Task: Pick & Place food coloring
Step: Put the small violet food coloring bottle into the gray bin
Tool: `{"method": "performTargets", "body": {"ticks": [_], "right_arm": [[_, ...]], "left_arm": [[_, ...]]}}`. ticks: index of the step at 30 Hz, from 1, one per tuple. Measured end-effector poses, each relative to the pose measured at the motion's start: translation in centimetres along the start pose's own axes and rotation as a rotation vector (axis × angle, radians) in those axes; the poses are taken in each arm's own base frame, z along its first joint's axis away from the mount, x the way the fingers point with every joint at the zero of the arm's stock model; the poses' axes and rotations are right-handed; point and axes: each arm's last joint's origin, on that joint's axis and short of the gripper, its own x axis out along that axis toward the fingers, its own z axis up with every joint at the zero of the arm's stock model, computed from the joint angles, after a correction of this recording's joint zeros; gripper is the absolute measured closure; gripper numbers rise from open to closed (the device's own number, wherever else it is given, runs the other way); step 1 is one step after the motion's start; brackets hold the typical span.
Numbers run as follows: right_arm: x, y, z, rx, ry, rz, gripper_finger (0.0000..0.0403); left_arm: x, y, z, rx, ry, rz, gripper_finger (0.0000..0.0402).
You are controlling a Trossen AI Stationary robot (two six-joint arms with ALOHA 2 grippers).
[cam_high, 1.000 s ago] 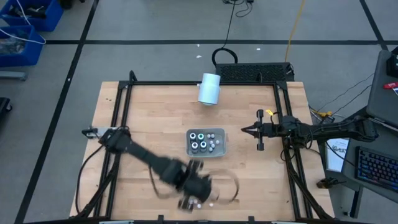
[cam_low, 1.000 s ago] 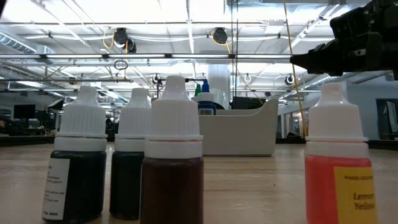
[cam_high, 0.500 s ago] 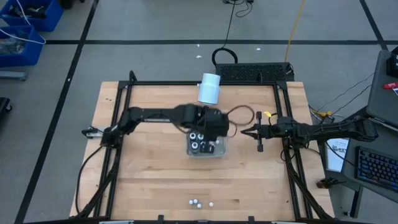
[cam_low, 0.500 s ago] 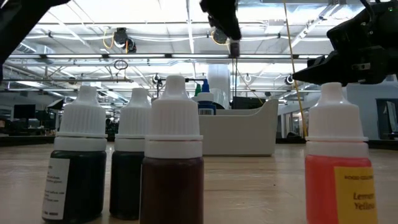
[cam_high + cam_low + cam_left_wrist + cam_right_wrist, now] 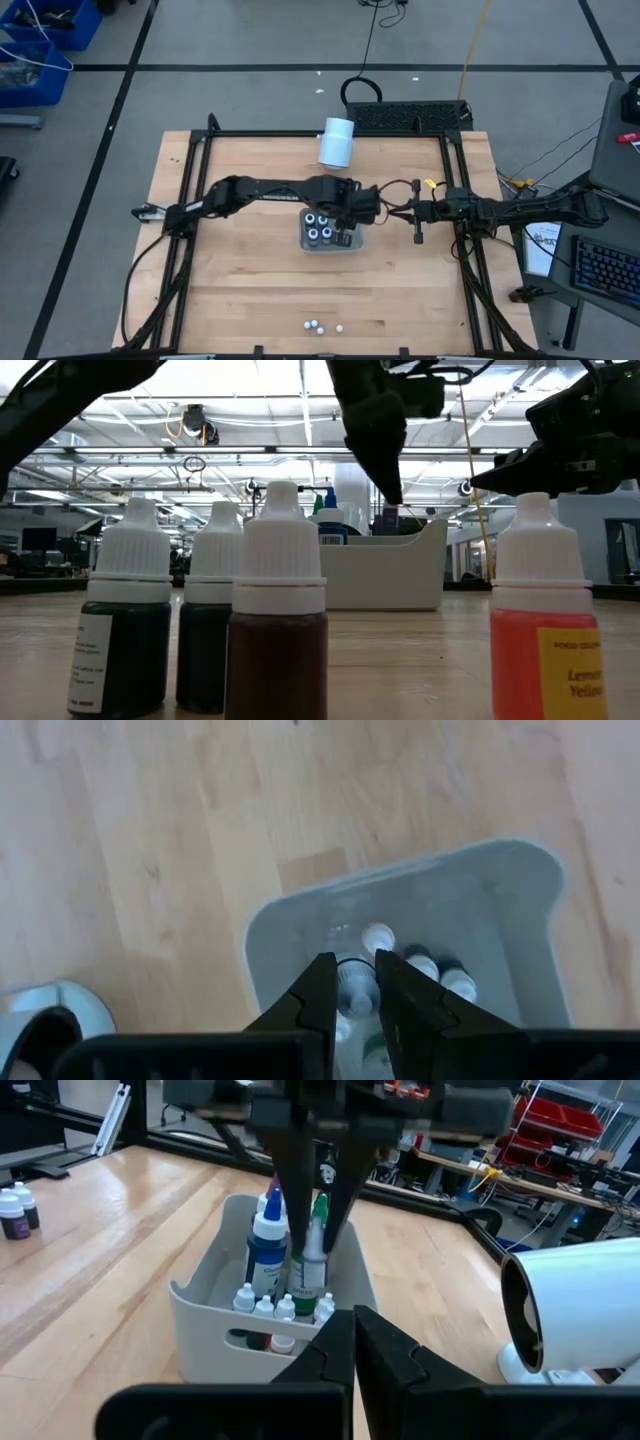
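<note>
My left gripper [image 5: 347, 214] hangs over the grey tray [image 5: 361, 246] at mid-table, shut on one small white-capped food coloring bottle [image 5: 356, 992]. The tray holds tall dark bottles [image 5: 318, 226] and several small white-capped ones [image 5: 432, 970], all standing on its floor. More small food coloring bottles [image 5: 321, 326] stand on the wood near the front edge; in the low view they fill the foreground [image 5: 280, 620]. My right gripper [image 5: 392, 211] waits shut and level just right of the tray, pointing at it. My left gripper pinches the small bottle's white-capped upper end [image 5: 356, 992] between its two fingers [image 5: 298, 1220]. The fingers come from above, pointing steeply down. The bottle hangs upright below the fingertips at about the height of the tray's rim [image 5: 430, 532], clear of the table.
A large white cylinder [image 5: 337, 142] lies at the table's far edge, also seen beside my right gripper [image 5: 570, 1310]. A black frame [image 5: 200, 180] runs along the table's sides. Bare wood lies between the tray and the front bottles.
My left gripper has swung from the bottles at the table's near edge toward the far side to the tray. It then sank over the tray's right part, still shut on the small bottle. My right gripper's tip has dipped a little.
</note>
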Motion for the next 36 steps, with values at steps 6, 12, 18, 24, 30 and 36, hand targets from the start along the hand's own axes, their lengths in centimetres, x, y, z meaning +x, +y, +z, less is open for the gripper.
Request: {"method": "performTargets", "body": {"ticks": [6, 12, 18, 24, 30, 36], "right_arm": [[0.0, 0.0, 0.0, -0.002, 0.000, -0.001, 0.0403], [0.0, 0.0, 0.0, -0.002, -0.001, -0.001, 0.0403], [0.0, 0.0, 0.0, -0.001, 0.000, 0.000, 0.0403], [0.0, 0.0, 0.1, -0.001, -0.007, 0.000, 0.0403], [0.0, 0.0, 0.1, 0.000, -0.008, 0.000, 0.0403], [0.0, 0.0, 0.1, 0.004, -0.009, 0.001, 0.0403]], "left_arm": [[1.0, 0.0, 0.3, 0.001, -0.014, 0.003, 0.0344], [3.0, -0.1, 0.5, -0.003, -0.017, 0.004, 0.0342], [4.5, -0.2, 0.2, 0.001, 0.015, -0.003, 0.0341], [5.8, 0.3, 0.0, -0.003, 0.029, -0.002, 0.0340], [7.3, 0.7, -0.1, -0.013, 0.027, -0.007, 0.0340], [8.3, 0.9, -0.4, -0.016, 0.045, -0.022, 0.0339]]}}
